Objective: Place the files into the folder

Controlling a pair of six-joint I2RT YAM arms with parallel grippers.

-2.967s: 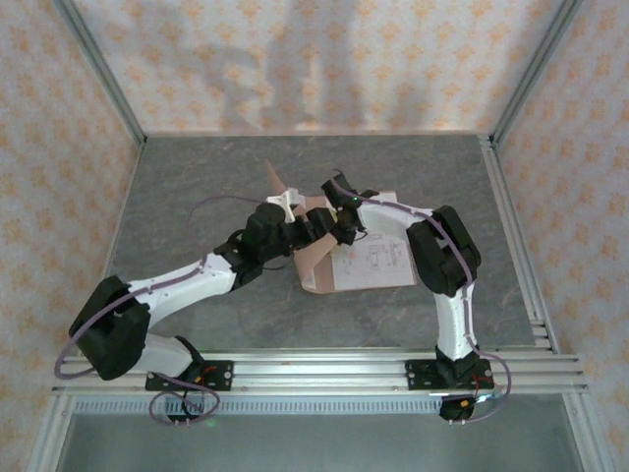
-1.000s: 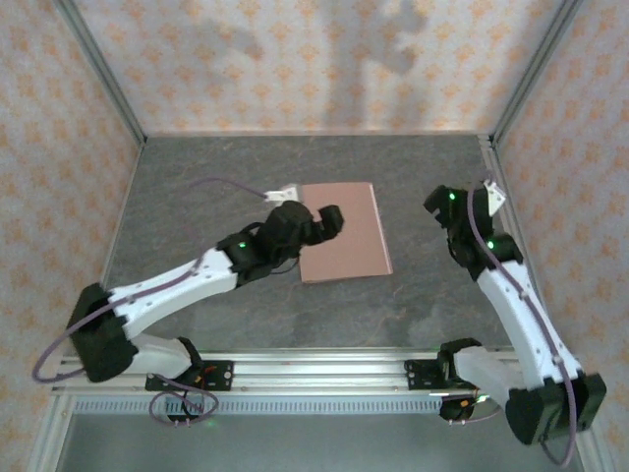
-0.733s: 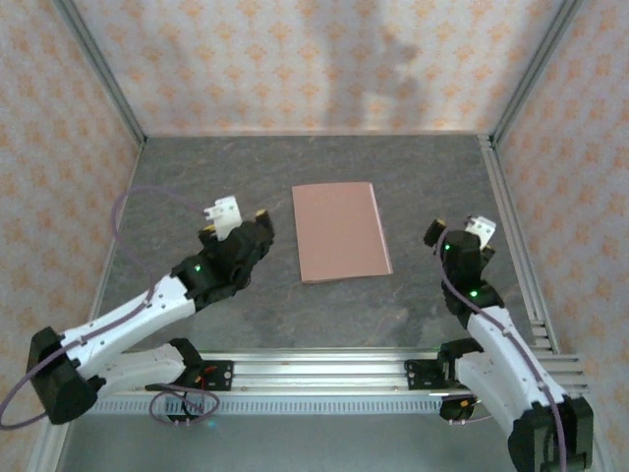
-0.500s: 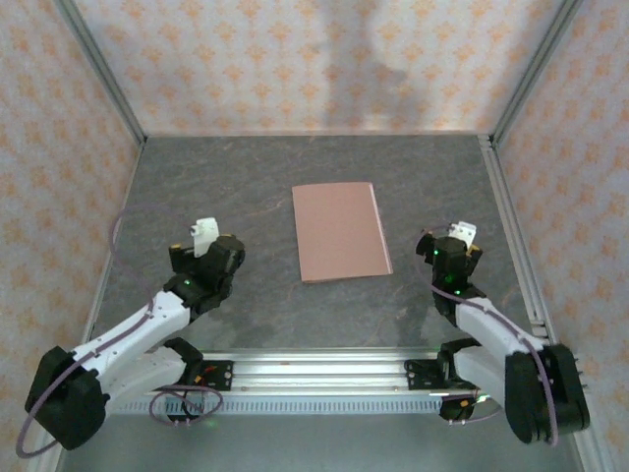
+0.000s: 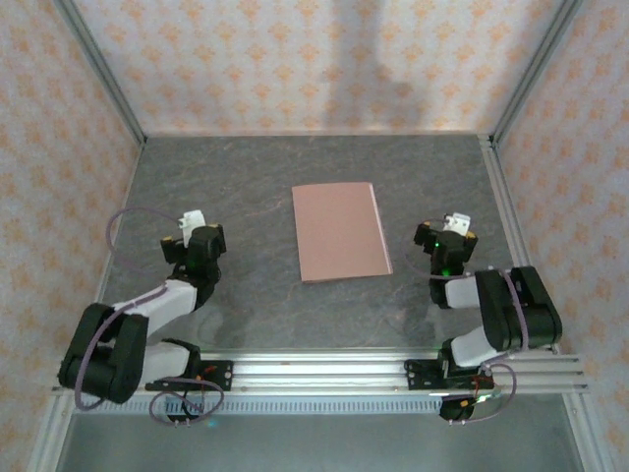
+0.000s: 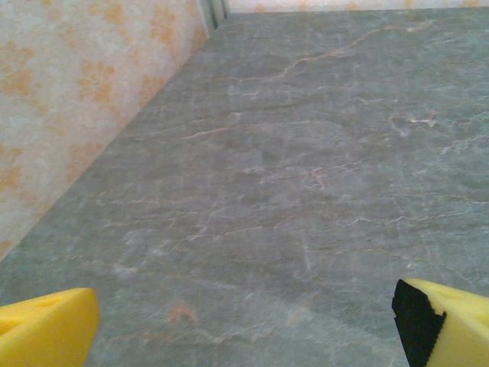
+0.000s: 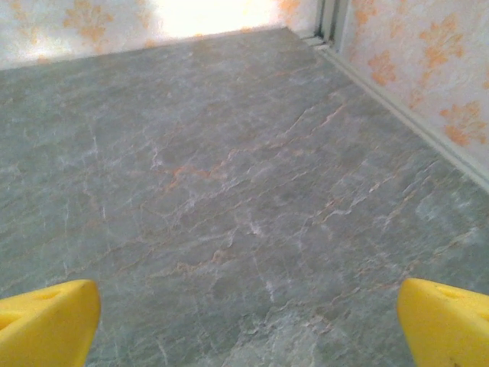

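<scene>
Both grippers stand spread wide and hold nothing.

The left gripper (image 5: 189, 234) sits low over the table (image 5: 246, 177), with its arm folded back toward its own base. In its wrist view the yellow fingers (image 6: 46, 330) show at the two bottom corners, far apart. The right-hand one has a black pad on its inner face. Bare grey marbled table surface lies between them and ahead of them. Further out on the left, the patterned wall (image 6: 69, 99) meets the table.

The right gripper (image 5: 447, 239) is drawn in the same way, low and close to its base. Its yellow fingers (image 7: 46, 321) also sit at the bottom corners of its wrist view, with bare table between them. On its right, the wall runs along the table edge with a pale metal strip (image 7: 397, 99) at its foot.

The folder (image 5: 341, 231) lies flat and shut on the table between the two grippers. It is to the right of the left gripper and to the left of the right one, and touches neither. It is well apart from the left gripper and somewhat nearer the right. Its long edges run away from the arms at a slight slant, and its middle is about level with the grippers. Its salmon cover hides whatever is inside.

Behind both grippers, at the near edge of the table, an aluminium rail (image 5: 324, 364) carries the two bases.
</scene>
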